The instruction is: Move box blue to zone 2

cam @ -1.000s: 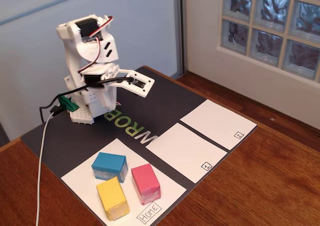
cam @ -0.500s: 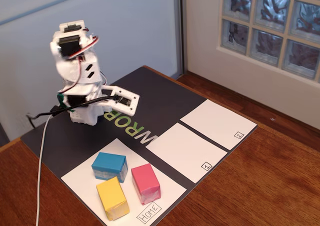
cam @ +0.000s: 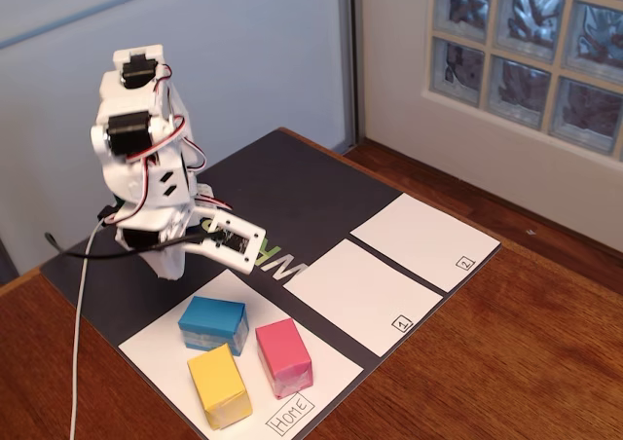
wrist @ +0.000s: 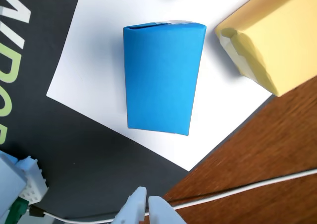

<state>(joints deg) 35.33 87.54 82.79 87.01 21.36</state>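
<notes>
The blue box (cam: 212,323) sits on the white "Home" sheet (cam: 156,348), next to a yellow block (cam: 219,385) and a pink block (cam: 283,356). In the wrist view the blue box (wrist: 162,76) lies straight below the camera. My gripper (cam: 241,246) hangs above the dark mat just behind the blue box, and in the wrist view the gripper (wrist: 147,200) has its white fingertips close together with nothing between them. Zone 2 (cam: 423,240), a white sheet with a boxed "2", lies at the right end of the mat.
The sheet marked "1" (cam: 360,294) lies between the Home sheet and zone 2. The yellow block (wrist: 275,35) is to the right of the blue box in the wrist view. A white cable (cam: 80,333) runs down the left side. The wooden table (cam: 506,362) surrounds the mat.
</notes>
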